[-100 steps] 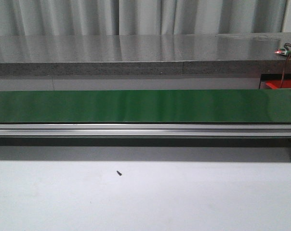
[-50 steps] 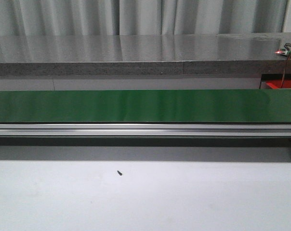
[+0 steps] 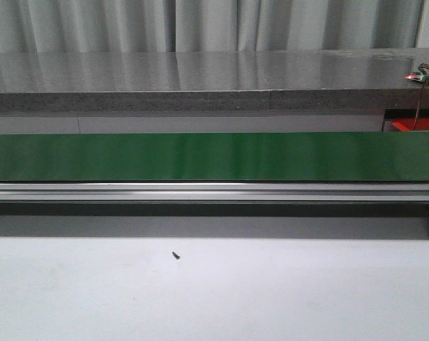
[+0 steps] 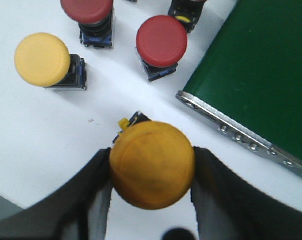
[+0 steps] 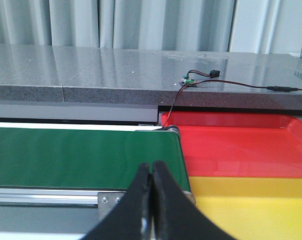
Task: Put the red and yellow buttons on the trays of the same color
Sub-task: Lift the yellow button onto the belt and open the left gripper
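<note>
Yellow button [image 4: 152, 165] sits clamped in the left gripper [image 4: 151, 192] above the white table [image 4: 46, 130] — pickup step; next it likely goes onto the green belt [image 4: 256, 70] at two o'clock. Loose: one yellow [image 4: 42, 59], two red [image 4: 161, 41] [image 4: 87, 9], a fourth partly hidden. Right gripper [image 5: 151, 200] — pressed together, holding nothing.

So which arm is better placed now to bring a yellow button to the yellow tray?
Left: its gripper is shut on a yellow button. The right gripper is closed and empty, though near the yellow tray.
</note>
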You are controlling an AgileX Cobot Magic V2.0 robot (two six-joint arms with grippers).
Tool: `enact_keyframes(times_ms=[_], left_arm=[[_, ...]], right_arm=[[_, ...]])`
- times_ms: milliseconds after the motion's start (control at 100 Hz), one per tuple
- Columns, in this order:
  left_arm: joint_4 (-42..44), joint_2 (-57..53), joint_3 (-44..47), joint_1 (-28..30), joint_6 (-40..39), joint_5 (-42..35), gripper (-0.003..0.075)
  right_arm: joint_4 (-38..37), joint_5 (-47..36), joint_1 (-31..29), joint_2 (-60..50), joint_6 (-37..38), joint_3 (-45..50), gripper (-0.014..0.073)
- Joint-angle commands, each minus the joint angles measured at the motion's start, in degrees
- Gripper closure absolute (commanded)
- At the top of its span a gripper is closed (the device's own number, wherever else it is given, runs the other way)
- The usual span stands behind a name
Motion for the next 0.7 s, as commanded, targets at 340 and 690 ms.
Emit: enact_keyframes(times_ms=[340,690], left_arm=[[-0.4,1.0,-11.4,-9.2,-0.3,0.9,0.0498],[-0.7,11.3,-20.1,-12.8,-0.3,5.3,0.048]], right_arm=[[-0.3,-4.3,-0.2,-1.0,0.1,-1.1,0.0691],[-0.3,-4.3,-0.2,-1.0,0.1,-1.1,0.0691]])
